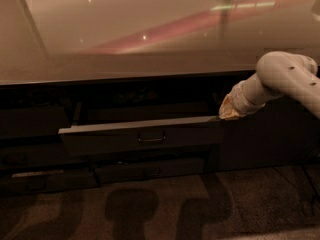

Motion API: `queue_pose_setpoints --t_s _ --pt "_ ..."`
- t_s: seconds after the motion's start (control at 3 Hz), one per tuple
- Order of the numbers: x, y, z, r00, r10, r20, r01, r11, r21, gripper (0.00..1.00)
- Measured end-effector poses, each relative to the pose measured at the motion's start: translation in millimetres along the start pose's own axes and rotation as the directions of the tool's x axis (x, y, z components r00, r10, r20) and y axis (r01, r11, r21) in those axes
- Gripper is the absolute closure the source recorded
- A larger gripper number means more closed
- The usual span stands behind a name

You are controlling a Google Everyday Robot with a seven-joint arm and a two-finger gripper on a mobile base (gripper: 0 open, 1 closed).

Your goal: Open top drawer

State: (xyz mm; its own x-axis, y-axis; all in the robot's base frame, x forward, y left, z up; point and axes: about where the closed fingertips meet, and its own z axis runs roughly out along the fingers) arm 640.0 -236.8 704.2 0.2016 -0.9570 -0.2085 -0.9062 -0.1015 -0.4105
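The top drawer [140, 134] is a wide dark grey drawer under the counter. It stands pulled partly out, with its pale top rim showing and a small central pull handle [151, 138]. My gripper [229, 111] is at the right end of the drawer's top edge, touching or just above the rim. The white arm [285, 79] reaches in from the right. The inside of the drawer is dark and hidden.
A glossy pale countertop [150, 39] overhangs the drawers. Narrower drawer fronts [150, 171] sit below the open one, and dark cabinet fronts [30, 119] stand to the left. The patterned floor [160, 209] carries my shadow.
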Motion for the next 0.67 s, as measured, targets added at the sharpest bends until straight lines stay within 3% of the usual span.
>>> queue_pose_setpoints --t_s 0.33,0.67 --pt "-2.6 0.5 -5.7 0.998 -0.019 0.056 0.018 0.9997 0.019 1.0" --pt "-2.5 0.5 -5.7 0.998 -0.019 0.056 0.018 0.9997 0.019 1.0"
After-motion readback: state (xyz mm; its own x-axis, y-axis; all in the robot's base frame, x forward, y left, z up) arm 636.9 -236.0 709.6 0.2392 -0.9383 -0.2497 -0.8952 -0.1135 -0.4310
